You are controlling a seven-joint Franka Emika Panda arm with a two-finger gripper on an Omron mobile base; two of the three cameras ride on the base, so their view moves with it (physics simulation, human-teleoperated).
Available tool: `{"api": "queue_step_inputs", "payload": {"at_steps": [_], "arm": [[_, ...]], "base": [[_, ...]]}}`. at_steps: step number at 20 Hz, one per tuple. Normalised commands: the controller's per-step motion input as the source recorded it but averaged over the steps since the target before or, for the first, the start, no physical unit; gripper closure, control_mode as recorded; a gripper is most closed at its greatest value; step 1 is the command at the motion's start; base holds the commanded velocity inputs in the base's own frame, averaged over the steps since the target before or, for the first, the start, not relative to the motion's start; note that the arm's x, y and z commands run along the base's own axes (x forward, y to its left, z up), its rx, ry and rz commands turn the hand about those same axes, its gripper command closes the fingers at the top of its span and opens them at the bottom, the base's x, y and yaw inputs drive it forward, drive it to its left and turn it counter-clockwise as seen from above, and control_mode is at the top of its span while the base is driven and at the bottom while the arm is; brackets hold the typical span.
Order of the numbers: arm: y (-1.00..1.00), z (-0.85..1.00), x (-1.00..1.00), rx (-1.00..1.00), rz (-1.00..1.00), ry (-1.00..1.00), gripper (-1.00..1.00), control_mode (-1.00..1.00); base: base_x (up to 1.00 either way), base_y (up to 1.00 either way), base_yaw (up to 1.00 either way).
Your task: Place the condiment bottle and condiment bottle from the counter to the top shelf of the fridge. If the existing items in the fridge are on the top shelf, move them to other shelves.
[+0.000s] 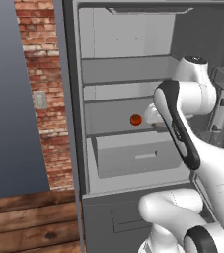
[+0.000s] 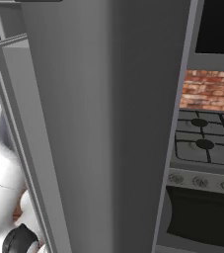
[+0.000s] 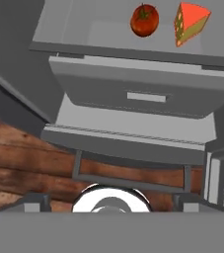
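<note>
Open tall dark grey fridge (image 1: 74, 99). Upper middle of the hand view: small round red tomato (image 3: 144, 20), then orange-yellow cheese wedge (image 3: 191, 22) to its right, both on a lower shelf plate (image 3: 133, 49) above the drawer (image 3: 143, 96). Tomato likely light, smooth, prone to rolling; grasp across its middle. Gripper open and empty. No readable writing

On my left base view I see a red brick wall (image 1: 42, 74) with a pale switch plate (image 1: 40, 100) on it, above a wooden plank floor (image 1: 29, 222). My right base view shows a gas stove (image 2: 205, 143) with knobs (image 2: 200, 182), brick behind it.
</note>
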Motion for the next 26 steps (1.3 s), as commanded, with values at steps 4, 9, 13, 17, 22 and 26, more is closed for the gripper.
{"api": "queue_step_inputs", "payload": {"at_steps": [4,9,13,17,22,26], "arm": [[0.00,0.03,-1.00,0.00,0.12,-0.14,-1.00,-1.00],[0.00,0.07,-0.97,0.00,0.05,-0.11,-1.00,-1.00],[0.00,0.08,-0.82,0.00,0.00,-0.07,-1.00,-1.00],[-0.01,0.00,-0.23,0.00,-0.01,-0.01,-1.00,-1.00],[0.00,0.00,-0.03,0.00,0.00,0.00,-1.00,1.00],[0.00,0.00,0.00,0.00,0.00,0.00,-1.00,1.00]], "base": [[0.00,0.00,0.00],[0.00,0.00,0.00],[0.00,0.00,0.00],[0.00,0.00,0.00],[-0.05,0.00,0.00],[-0.70,0.00,0.01]]}}
